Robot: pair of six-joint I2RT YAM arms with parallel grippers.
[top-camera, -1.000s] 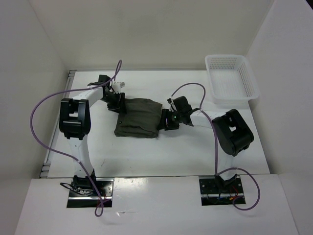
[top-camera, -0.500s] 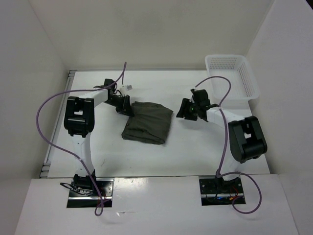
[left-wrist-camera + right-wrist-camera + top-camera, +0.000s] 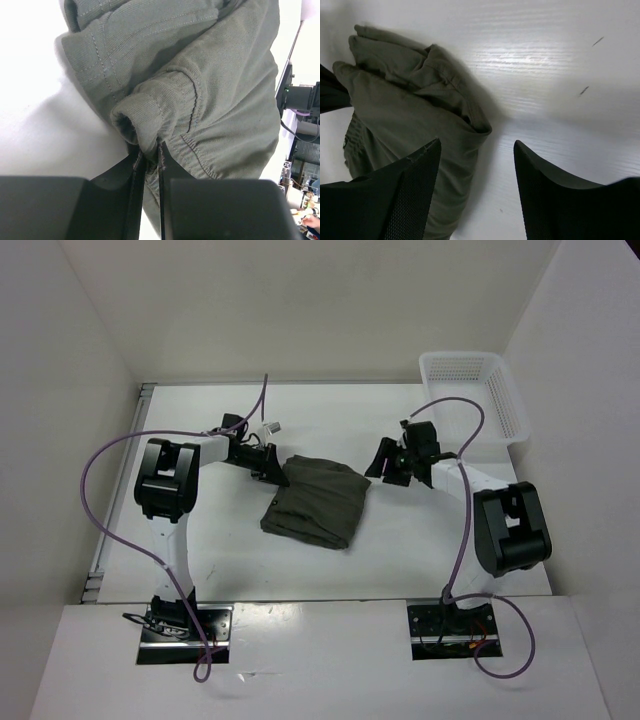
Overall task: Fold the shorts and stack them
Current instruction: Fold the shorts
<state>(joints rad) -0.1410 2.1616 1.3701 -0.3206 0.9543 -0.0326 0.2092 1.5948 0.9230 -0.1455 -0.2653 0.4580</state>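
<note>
The left gripper has its 2 fingers drawn almost together. They pinch a rolled fold at the hem of the shorts, and only a thin strip of olive fabric shows in the slit between them. From that pinch the cloth spreads up and to the right in the left wrist view, with stitched seams and a gathered edge on show.

The right gripper has its 2 fingers spread wide, with nothing held between them. In the right wrist view the gap frames the white table and the rounded edge of the folded shorts, which run beneath the finger on the left of that picture.

From above, the left gripper meets the shorts at their far left corner. The shorts lie as 1 folded, roughly rectangular bundle near the middle of the table, turned at a slant. The right gripper sits just beside the bundle's far right corner, with a sliver of table showing between them.

A white mesh basket stands at the far right corner, well apart from the shorts. A purple cable loops off the left arm.
</note>
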